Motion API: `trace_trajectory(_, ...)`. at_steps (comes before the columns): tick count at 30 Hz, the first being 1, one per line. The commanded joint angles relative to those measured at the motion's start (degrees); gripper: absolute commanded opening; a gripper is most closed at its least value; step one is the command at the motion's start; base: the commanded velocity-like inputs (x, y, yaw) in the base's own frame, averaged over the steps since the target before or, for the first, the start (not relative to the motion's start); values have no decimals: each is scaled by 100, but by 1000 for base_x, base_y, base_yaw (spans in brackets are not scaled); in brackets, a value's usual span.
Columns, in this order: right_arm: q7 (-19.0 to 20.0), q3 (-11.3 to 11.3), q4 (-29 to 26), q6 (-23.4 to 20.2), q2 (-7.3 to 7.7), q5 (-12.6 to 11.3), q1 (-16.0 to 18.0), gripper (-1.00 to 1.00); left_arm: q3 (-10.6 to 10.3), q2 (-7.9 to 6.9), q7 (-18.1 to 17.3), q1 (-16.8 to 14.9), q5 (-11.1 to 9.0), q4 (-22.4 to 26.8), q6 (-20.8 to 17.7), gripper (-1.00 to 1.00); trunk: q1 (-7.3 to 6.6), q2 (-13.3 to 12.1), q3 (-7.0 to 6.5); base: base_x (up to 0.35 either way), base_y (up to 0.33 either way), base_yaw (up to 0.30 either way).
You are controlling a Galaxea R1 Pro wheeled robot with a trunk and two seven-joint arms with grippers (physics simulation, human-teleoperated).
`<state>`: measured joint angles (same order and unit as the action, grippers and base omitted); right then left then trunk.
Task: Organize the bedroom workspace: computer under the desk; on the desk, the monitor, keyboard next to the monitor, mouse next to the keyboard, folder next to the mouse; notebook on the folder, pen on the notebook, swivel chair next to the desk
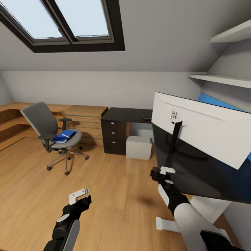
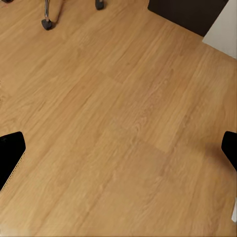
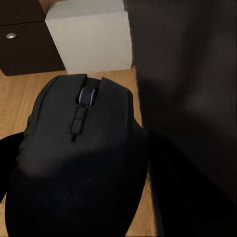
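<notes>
From the head view, the swivel chair [image 1: 52,134] stands on the oak floor well left of the surface [image 1: 127,114], the blue folder [image 1: 64,136] on its seat; the computer [image 1: 139,147] sits beneath the surface, the monitor [image 1: 205,139] looms close at right. The left wrist view shows the left tool [image 2: 121,150] released over bare planks. The right wrist view shows the right tool [image 3: 81,163] grasping the mouse [image 3: 84,148].

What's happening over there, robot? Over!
Left gripper: jaws open, empty, over floor. Right gripper: jaws shut on the mouse. Monitor crowds the right arm. Folder on the swivel chair.
</notes>
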<state>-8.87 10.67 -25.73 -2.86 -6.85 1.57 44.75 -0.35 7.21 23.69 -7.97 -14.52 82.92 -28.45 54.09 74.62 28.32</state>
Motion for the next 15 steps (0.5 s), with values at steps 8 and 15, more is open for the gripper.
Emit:
trace_trajectory(8, 10, -315, -23, -22, -30, 1, -39, -100, -20, -1, 50, -4, -59, -26, -9, 100, 2, 4, 6, 217, 270, 0)
trace_trajectory(15, -17, -338, -46, -15, -115, 1, -45, -100, -71, 2, 57, -3, -38, -75, 6, 100, -85, -157, -66, 220, 258, 0)
